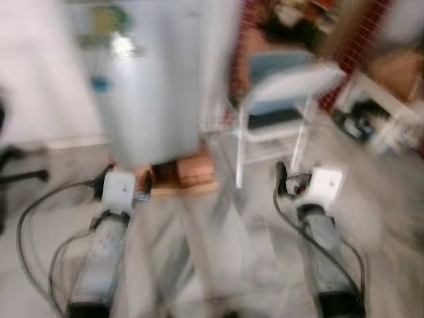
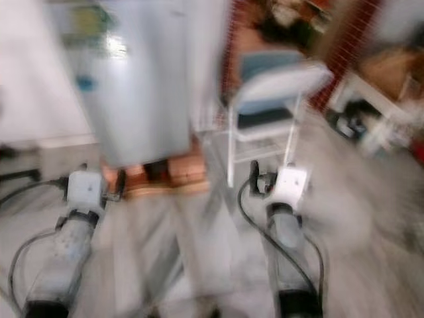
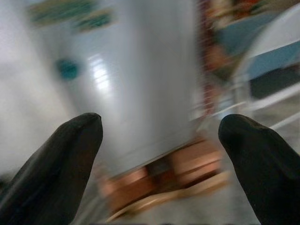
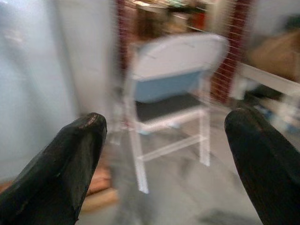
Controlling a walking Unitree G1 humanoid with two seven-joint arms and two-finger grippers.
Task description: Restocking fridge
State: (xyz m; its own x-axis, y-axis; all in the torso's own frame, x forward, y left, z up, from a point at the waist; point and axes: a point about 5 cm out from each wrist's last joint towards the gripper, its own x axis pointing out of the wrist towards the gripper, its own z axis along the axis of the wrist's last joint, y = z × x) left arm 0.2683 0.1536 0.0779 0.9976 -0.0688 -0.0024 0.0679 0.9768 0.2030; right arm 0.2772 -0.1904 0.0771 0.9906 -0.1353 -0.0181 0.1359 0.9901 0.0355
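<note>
A tall pale grey fridge (image 1: 152,79) stands ahead with its door closed, stickers near its top, resting on brown blocks (image 1: 182,173). The picture is blurred by motion. My left gripper (image 3: 159,136) is held out low toward the fridge's base, open, with nothing between its fingers (image 3: 70,154). My right gripper (image 4: 164,140) is held out to the right, open and empty, facing a white folding chair (image 4: 173,79). Both arms, left (image 1: 109,238) and right (image 1: 324,238), reach forward over the floor.
The white and blue folding chair (image 1: 285,99) stands just right of the fridge. A red brick wall and cluttered items (image 1: 391,73) lie at the right. A black office chair base (image 1: 20,173) sits at the far left. Grey tiled floor (image 1: 218,265) lies between my arms.
</note>
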